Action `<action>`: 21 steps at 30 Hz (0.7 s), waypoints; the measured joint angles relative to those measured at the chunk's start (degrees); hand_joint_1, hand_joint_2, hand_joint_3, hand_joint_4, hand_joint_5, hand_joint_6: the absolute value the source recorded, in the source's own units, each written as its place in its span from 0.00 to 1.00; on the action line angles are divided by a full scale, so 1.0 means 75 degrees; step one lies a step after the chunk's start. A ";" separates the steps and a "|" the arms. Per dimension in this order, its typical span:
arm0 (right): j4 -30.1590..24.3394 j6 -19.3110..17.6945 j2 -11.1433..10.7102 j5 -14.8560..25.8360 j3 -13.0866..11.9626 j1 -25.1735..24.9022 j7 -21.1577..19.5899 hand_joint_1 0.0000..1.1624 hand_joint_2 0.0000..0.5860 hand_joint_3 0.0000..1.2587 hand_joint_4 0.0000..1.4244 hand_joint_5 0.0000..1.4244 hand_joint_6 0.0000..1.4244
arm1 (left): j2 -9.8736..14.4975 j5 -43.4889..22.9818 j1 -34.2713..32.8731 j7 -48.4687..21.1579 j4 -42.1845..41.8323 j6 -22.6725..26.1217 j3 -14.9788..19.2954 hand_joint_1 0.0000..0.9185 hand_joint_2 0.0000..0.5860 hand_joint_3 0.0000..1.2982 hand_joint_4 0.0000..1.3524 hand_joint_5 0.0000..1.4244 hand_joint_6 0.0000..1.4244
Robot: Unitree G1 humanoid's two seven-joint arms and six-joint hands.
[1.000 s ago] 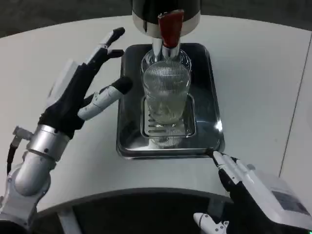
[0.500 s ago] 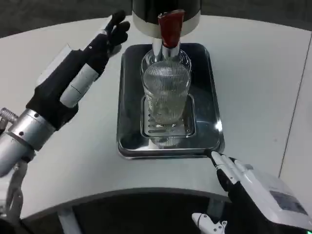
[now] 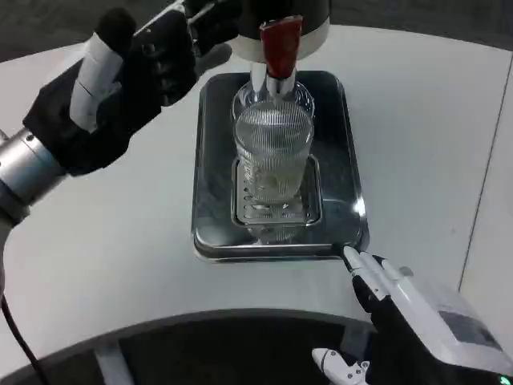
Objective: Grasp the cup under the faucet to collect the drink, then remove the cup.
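Observation:
A clear ribbed glass cup [image 3: 272,152] stands upright on the drip grate [image 3: 276,212] of a shiny metal tray [image 3: 340,120], right under the faucet with its red lever [image 3: 280,42]. My left hand [image 3: 132,76] is raised at the upper left, above table height, fingers apart and reaching toward the dispenser body [image 3: 314,16]; whether they touch it I cannot tell. It holds nothing and stays clear of the cup. My right hand [image 3: 405,309] lies low at the front right, fingers stretched toward the tray's near right corner, empty.
The white round table [image 3: 425,128] has bare surface on both sides of the tray. Its front edge curves across the bottom of the picture, and a seam runs down the far right side.
My left hand has lifted from beside the tray's left edge up and toward the dispenser's top. The cup, tray and right hand have stayed put.

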 measured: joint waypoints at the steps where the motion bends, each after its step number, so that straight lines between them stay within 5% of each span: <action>1: 0.0004 0.0000 0.0001 -0.0005 -0.0001 0.0000 0.0000 0.29 0.67 0.00 0.00 0.00 0.00 | 0.0007 -0.0109 -0.0053 -0.0044 -0.0019 0.0148 0.0068 0.00 0.06 0.00 0.00 0.00 0.00; 13: 0.0045 0.0001 0.0021 -0.0054 0.0030 -0.0089 0.0000 0.29 0.67 0.00 0.00 0.00 0.00 | 0.0082 -0.0415 -0.1082 -0.0858 0.0689 0.1271 0.0376 0.00 0.06 0.01 0.00 0.00 0.01; 21: 0.0046 0.0005 0.0038 -0.0088 0.0103 -0.0084 0.0000 0.29 0.67 0.00 0.00 0.00 0.00 | -0.0005 -0.0293 -0.1995 -0.1536 0.2029 0.1284 0.0261 0.00 0.07 0.01 0.00 0.00 0.02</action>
